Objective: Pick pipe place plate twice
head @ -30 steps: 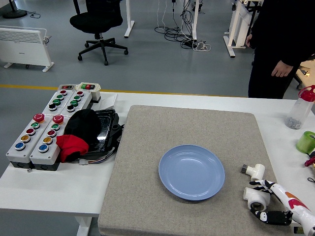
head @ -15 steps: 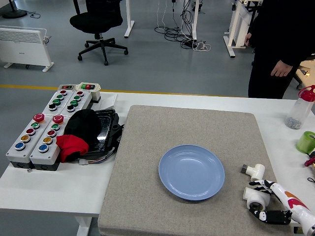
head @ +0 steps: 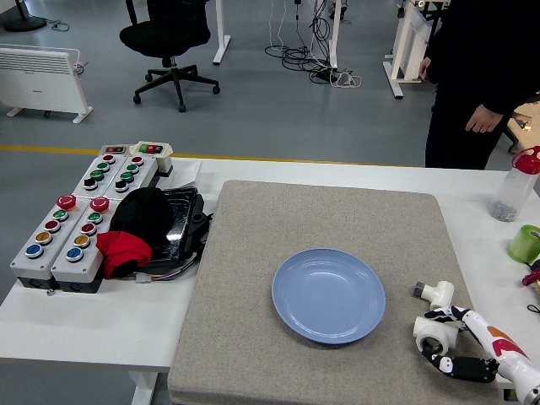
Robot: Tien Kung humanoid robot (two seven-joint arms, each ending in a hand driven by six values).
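Head view: the right hand (head: 451, 344) closing around a white pipe fitting (head: 436, 331) at the mat's right edge, beside the blue plate (head: 328, 295).

The fingers (head: 439, 316) curl over the top of the fitting and the thumb lies below it, so the hand appears to hold it, though how firm the hold is cannot be judged. The fitting lies on the grey mat (head: 253, 278), just right of the plate, which is empty. A good lift would rise straight up, clear the plate's rim, then travel left and release low over the plate's centre. A person (head: 485, 59) stands at the far side, hands off the table.
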